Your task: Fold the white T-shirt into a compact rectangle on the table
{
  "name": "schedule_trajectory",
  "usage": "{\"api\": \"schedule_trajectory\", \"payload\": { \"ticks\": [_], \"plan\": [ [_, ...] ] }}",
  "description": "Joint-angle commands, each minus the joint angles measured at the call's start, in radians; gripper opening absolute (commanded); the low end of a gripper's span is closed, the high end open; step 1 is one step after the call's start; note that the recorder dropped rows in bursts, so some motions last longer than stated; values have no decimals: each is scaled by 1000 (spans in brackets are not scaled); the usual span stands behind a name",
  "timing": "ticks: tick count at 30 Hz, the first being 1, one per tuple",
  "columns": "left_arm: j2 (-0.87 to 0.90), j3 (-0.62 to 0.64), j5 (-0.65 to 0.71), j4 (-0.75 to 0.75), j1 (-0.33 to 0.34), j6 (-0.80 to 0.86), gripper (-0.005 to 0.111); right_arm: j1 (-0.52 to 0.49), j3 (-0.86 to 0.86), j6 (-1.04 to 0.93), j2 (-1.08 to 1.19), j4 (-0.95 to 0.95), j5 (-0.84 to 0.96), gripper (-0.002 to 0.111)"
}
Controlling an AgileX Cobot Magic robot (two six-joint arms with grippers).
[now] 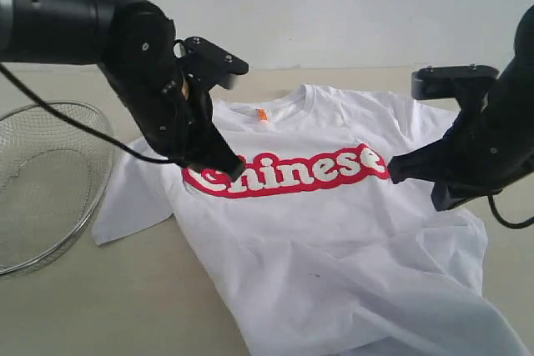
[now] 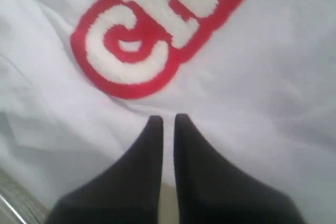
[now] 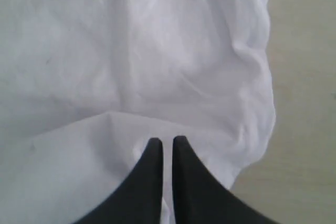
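Note:
The white T-shirt (image 1: 317, 239) lies spread face up on the table (image 1: 108, 306), its red "Chinese" print (image 1: 292, 174) and orange neck tag (image 1: 262, 113) showing. My left gripper (image 1: 224, 164) hangs above the print's left end, shut, with nothing in the thin slit between its fingers (image 2: 152, 145). The letters "CH" (image 2: 142, 40) sit just beyond its tips. My right gripper (image 1: 392, 168) is at the print's right end, shut and empty above the shirt (image 3: 157, 51). The shirt's lower right part is rumpled.
A round wire-mesh basket (image 1: 42, 181) stands at the table's left edge, close to the shirt's left sleeve (image 1: 138, 198). Bare tabletop (image 3: 310, 77) runs along the shirt's right side. The left arm's bulk hangs over the shirt's left shoulder.

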Motion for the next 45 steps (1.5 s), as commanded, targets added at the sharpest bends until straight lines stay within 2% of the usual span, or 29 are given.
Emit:
{"api": "schedule_trajectory", "payload": {
  "ticks": [1, 9, 14, 39, 45],
  "plan": [
    [93, -153, -11, 50, 64, -4, 5, -1, -3, -60, 55, 77, -68, 0],
    [269, -454, 71, 64, 206, 27, 5, -1, -3, -186, 68, 270, -96, 0],
    [364, -569, 149, 21, 232, 120, 5, -1, -3, -238, 68, 328, -101, 0],
    [552, -637, 121, 52, 232, 176, 5, -1, -3, -255, 68, 349, -118, 0],
    [581, -641, 127, 52, 261, 172, 5, -1, -3, -265, 68, 358, -122, 0]
  ]
}}
